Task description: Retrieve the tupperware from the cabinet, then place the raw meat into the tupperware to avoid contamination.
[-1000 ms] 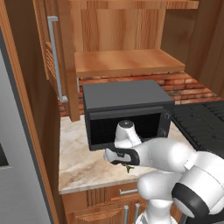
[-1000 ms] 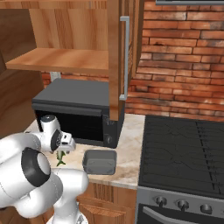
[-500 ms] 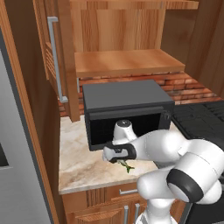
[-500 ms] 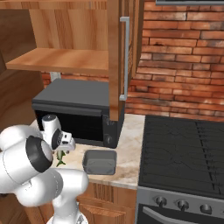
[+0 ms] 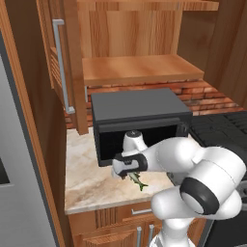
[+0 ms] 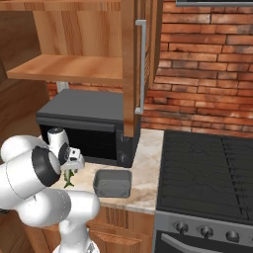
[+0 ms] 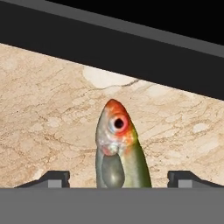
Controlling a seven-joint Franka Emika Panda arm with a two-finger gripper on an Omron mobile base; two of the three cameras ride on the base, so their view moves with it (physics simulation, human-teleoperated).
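Observation:
The raw meat, a small fish (image 7: 120, 148) with a silvery head and greenish back, lies on the marble counter in front of the microwave (image 5: 140, 113). My gripper (image 7: 118, 180) hangs low over it, open, with a fingertip (image 7: 52, 178) on each side and a gap to the fish. The fish's tail (image 5: 139, 181) pokes out below the hand (image 5: 124, 166). From the right I see the fish (image 6: 69, 178) under the gripper (image 6: 74, 164). The tupperware (image 6: 112, 182), a dark grey tub, sits empty on the counter right of the fish. The cabinet (image 5: 140, 67) stands open above.
The cabinet's left door (image 5: 60, 62) and right door (image 6: 141, 64) swing out over the counter. A black stove (image 6: 207, 173) adjoins the counter on the right. A tall wooden panel (image 5: 29, 144) bounds the counter's left side, with the counter edge (image 5: 111, 202) close to the fish.
The hand has edged slightly left and settled over the fish. The fish and the tupperware have not moved.

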